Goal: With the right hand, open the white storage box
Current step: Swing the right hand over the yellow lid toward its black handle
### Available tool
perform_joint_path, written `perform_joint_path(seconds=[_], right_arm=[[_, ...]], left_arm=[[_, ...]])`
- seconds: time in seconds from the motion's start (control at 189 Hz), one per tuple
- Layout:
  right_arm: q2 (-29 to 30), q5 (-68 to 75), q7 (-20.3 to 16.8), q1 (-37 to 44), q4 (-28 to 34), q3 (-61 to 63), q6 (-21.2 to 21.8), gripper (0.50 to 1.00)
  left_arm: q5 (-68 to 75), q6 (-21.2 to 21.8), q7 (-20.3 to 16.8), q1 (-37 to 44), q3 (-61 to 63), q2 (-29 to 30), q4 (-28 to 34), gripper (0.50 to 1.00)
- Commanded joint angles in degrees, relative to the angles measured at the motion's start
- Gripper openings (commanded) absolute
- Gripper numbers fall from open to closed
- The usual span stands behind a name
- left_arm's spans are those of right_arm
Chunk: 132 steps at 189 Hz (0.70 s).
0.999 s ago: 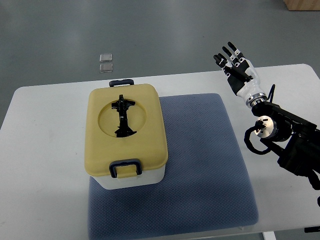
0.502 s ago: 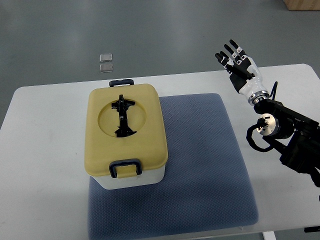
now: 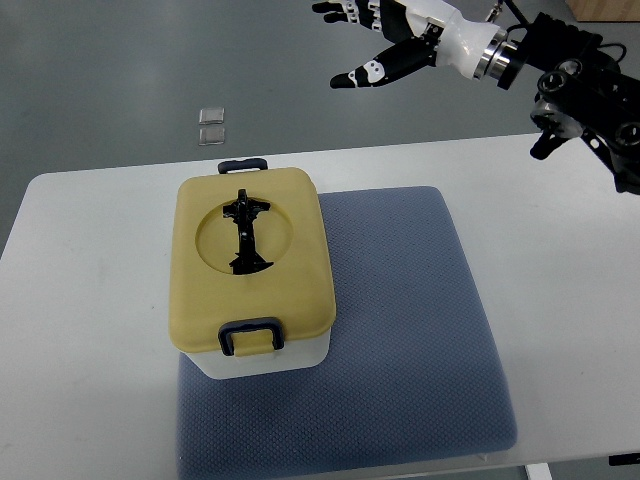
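Note:
The white storage box (image 3: 255,355) stands on the left part of a blue mat (image 3: 400,330). Its tan lid (image 3: 252,262) is closed, with a black folding handle (image 3: 244,234) lying in a round recess and dark clasps at the near end (image 3: 250,336) and far end (image 3: 243,164). My right hand (image 3: 385,40) is high at the top of the view, beyond the table's far edge, well up and right of the box. Its fingers are spread and hold nothing. The right arm (image 3: 580,80) enters from the top right.
The white table (image 3: 90,330) carries the mat and the box. Two small clear squares (image 3: 211,125) lie on the grey floor beyond the far edge. A brown object (image 3: 605,10) sits at the top right corner.
My right hand has swung from beside the table's right far edge up and leftward, to the top of the view, now pointing left. The box has not moved.

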Motion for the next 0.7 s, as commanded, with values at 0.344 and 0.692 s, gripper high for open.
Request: perform_joint_path(seconds=[0.344, 0.692], right_arm=[[6.76, -30.53, 0.41, 13.21, 10.36, -9.89, 7.95, 0.905], [11.94, -35.8, 0.59, 17.51, 12.99, -15.87, 7.95, 0.885]], left_arm=[[-0.01, -0.01, 0.0, 0.01, 0.0, 0.0, 0.0, 1.0], [-0.01, -0.01, 0.0, 0.01, 0.0, 0.0, 0.0, 1.0]])
